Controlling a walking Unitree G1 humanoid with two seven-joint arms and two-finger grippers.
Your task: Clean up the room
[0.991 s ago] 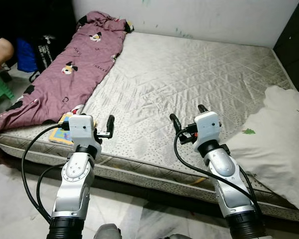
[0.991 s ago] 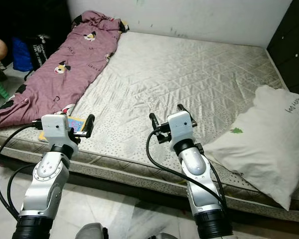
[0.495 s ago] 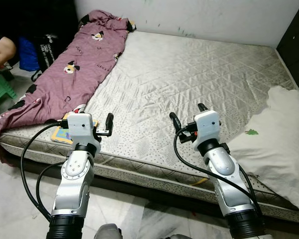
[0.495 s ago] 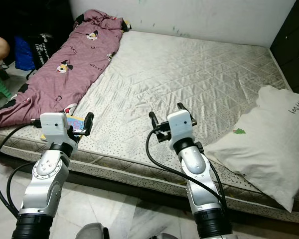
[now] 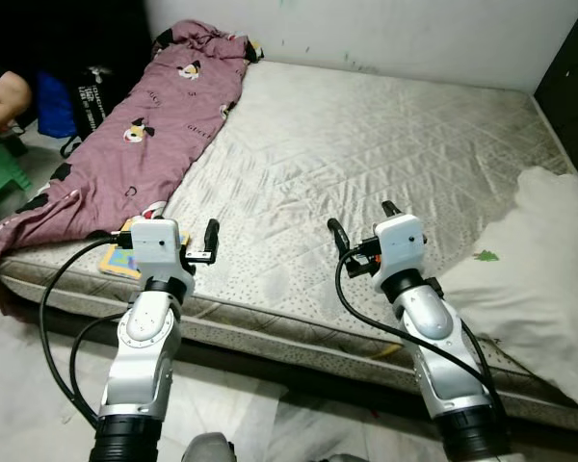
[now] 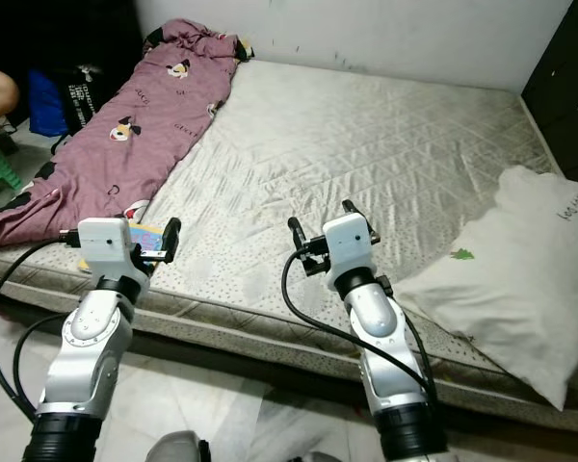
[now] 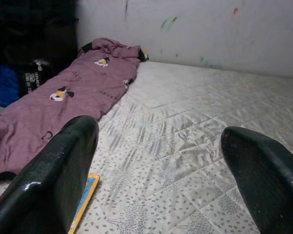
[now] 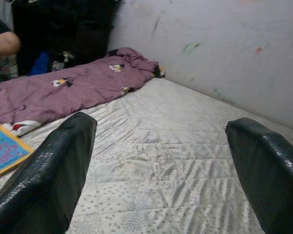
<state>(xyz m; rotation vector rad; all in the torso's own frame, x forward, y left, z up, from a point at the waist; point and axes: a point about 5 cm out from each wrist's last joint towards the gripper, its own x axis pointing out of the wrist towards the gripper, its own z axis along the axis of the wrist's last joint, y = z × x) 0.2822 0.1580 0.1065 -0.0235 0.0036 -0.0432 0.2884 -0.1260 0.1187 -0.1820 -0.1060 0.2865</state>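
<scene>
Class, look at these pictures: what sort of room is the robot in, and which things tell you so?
Most likely a bedroom: a bare mattress fills the view, with a purple blanket along its left side and a white pillow at its right edge.

Both claws (image 6: 320, 224) hover spread over the mattress (image 6: 366, 135), purple blanket (image 6: 125, 135) alongside.

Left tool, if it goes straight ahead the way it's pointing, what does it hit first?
Probably nothing close: the left tool, open, points across the bare mattress toward the wall. The blanket and book lie off to one side. Depth is unclear.
</scene>
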